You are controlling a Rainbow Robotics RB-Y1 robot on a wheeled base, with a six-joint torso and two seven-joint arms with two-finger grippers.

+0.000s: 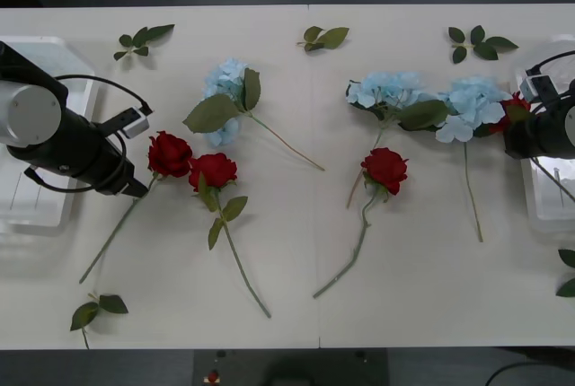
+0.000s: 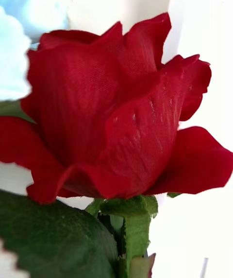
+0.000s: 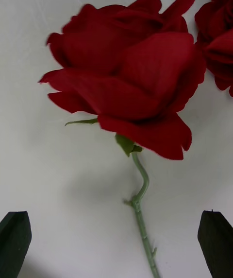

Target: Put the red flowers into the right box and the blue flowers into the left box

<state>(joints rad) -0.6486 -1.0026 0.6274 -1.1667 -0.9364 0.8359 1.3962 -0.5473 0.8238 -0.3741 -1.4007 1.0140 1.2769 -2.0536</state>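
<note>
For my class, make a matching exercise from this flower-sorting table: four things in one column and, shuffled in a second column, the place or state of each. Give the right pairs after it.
Things
1. left gripper
2. right gripper
3. middle rose
4. left box

Places or states
A. at the table's left edge, partly under the left arm
B. lying alone on the table below the blue flowers
C. open, fingers either side of a rose stem
D. by the right box, a red rose close before its camera

Pairs: 1-C, 2-D, 3-B, 4-A
</note>
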